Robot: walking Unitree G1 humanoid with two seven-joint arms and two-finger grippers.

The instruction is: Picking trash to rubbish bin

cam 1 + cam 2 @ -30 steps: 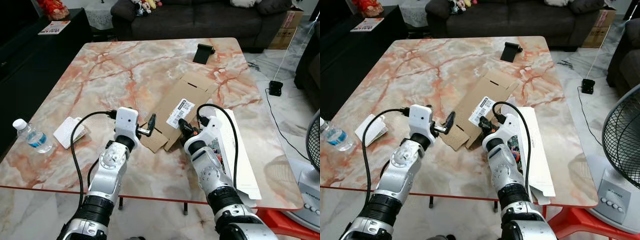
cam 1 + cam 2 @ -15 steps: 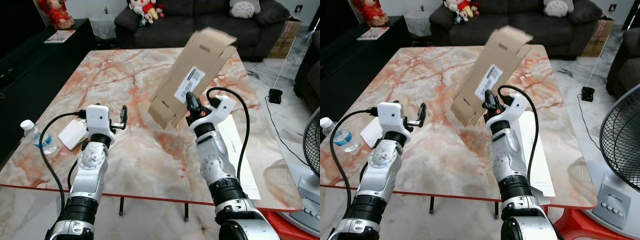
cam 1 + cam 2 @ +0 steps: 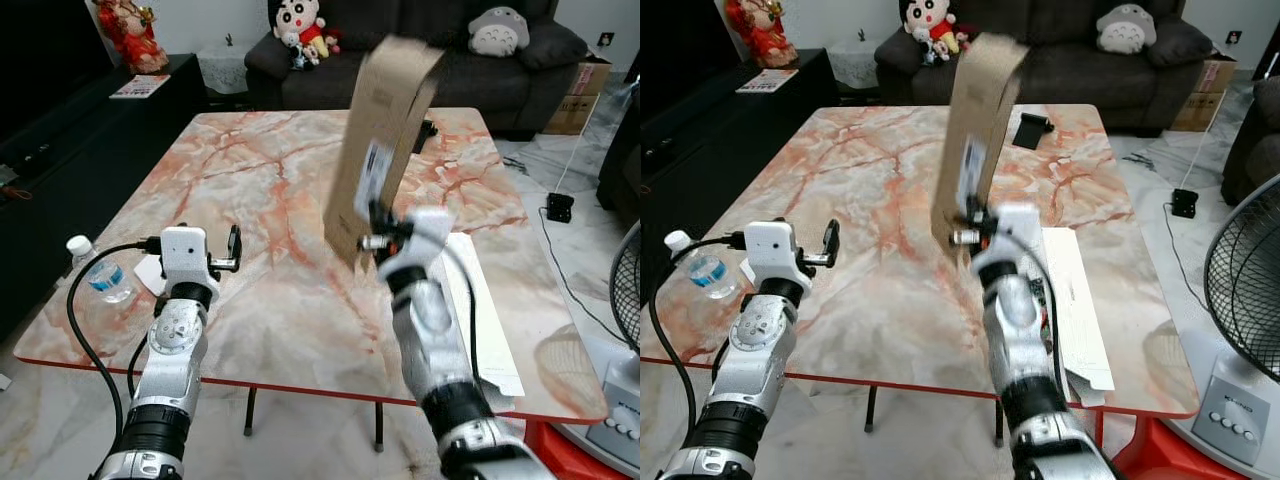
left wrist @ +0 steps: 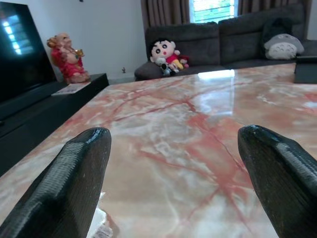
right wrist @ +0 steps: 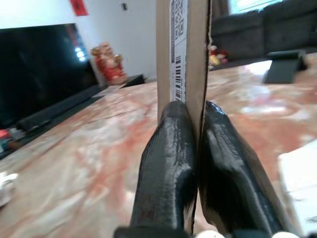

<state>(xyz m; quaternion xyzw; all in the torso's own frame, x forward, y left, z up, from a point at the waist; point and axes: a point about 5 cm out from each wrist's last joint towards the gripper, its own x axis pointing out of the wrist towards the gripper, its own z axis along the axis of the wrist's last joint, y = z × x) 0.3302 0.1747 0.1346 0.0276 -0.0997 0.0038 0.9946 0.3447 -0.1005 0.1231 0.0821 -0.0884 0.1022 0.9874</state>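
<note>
Now the right end effector [image 3: 375,238] is clenched on the lower edge of the flattened cardboard [image 3: 385,130], its two black fingers [image 5: 168,158] pressed against either face. The cardboard stands nearly upright above the middle of the marble bench [image 3: 270,200], lifted off the surface, with a white label [image 3: 374,172] on the side facing the camera. The left end effector [image 3: 232,250] hangs released over the bench's near left part, its fingers [image 4: 74,183] spread wide with nothing between them. A water bottle [image 3: 98,276] stands at the bench's left edge, with a white packet [image 3: 152,273] just beside it. A flat white box [image 3: 478,300] lies on the bench by the right arm. A dark phone stand [image 3: 1029,130] sits at the far side, toward the sofa [image 3: 480,60].
</note>
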